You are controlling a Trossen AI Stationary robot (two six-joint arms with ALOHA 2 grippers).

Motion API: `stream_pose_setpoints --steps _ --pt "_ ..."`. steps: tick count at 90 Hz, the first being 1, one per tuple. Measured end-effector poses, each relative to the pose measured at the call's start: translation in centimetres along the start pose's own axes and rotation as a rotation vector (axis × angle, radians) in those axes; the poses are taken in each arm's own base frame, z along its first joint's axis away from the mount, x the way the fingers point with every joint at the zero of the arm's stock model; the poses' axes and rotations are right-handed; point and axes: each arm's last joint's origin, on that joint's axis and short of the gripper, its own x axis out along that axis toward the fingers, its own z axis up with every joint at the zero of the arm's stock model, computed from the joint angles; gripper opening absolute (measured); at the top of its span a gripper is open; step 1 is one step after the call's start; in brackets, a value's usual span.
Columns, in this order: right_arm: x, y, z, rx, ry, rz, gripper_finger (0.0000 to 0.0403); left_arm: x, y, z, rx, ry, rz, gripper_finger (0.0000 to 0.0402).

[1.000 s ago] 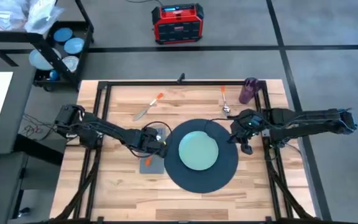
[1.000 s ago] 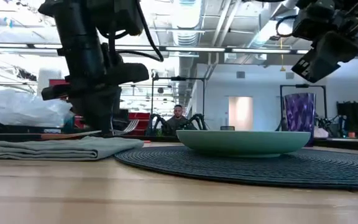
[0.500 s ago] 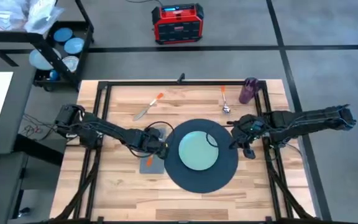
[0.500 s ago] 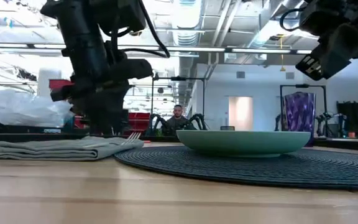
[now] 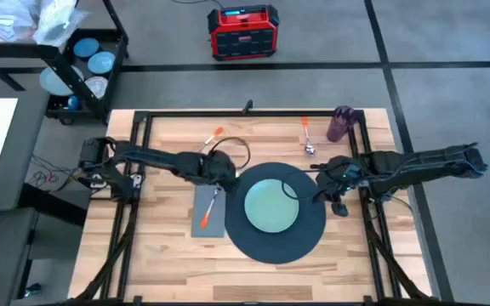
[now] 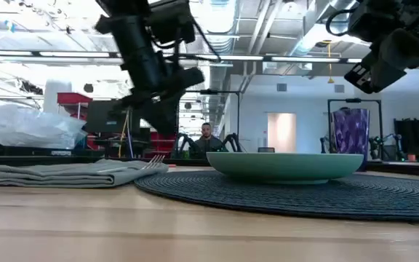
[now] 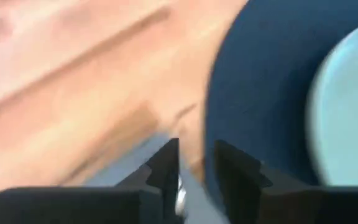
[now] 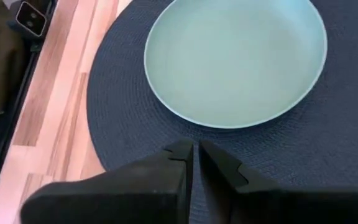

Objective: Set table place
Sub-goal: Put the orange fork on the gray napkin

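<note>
The dark round mat lies on the table with the pale green plate on it. Left of the mat, the grey napkin lies flat, and the orange-handled fork rests along it, tines toward the far edge. My left gripper hangs open above the napkin's far end, clear of the fork. My right gripper hovers shut above the mat's right edge. The knife, spoon and purple cup sit near the far edge.
A black frame rail runs round the table top. A red box stands on the floor beyond the far edge, and a black cart with blue plates at the far left. Bare wood lies near the front edge.
My left gripper has set the fork down on the napkin and let it go, then risen and drawn back toward the table's far edge. The fork now lies still on the napkin. The plate and mat have not moved.
</note>
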Motion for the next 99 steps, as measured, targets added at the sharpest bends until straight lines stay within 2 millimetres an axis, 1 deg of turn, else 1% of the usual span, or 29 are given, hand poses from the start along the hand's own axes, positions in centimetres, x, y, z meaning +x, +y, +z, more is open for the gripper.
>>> stream_pose_setpoints --steps 6,11,16,27,44,50,65,81,99 --pt "0.0 0.0 0.0 0.001 0.000 -0.002 0.0016 0.0 -0.2 0.6 0.020 -0.007 -0.055 0.0020" --pt "0.0 0.0 0.0 0.001 0.000 -0.002 0.0016 0.0 -0.3 0.7 0.023 0.000 -0.085 0.0007" --pt "0.0 0.0 0.0 0.002 0.001 -0.003 0.0016 0.1 -0.3 0.7 0.024 0.012 -0.093 0.0006" --pt "0.0 0.0 0.0 0.004 0.001 -0.002 0.0016 0.7 -0.5 0.1 0.033 0.042 -0.075 0.0001" --pt "0.0 0.0 0.0 0.023 0.003 -0.003 0.0016 3.0 -0.8 -0.7 0.044 0.082 -0.039 0.0000" --pt "0.0 0.0 -0.1 0.029 0.011 -0.002 0.0016 3.4 -0.7 -0.9 0.043 0.092 -0.027 0.0000" --pt "0.0 0.0 -0.1 0.038 0.009 -0.002 0.0016 3.4 -0.7 -1.0 0.031 0.096 -0.015 0.0000" --pt "0.0 0.0 -0.1 0.037 0.008 -0.002 0.0016 3.4 0.1 -1.4 0.043 0.125 0.073 0.0000" --pt "0.0 0.0 -0.1 0.037 0.008 -0.002 0.0016 3.4 0.3 -1.3 0.046 0.099 0.107 0.0000"
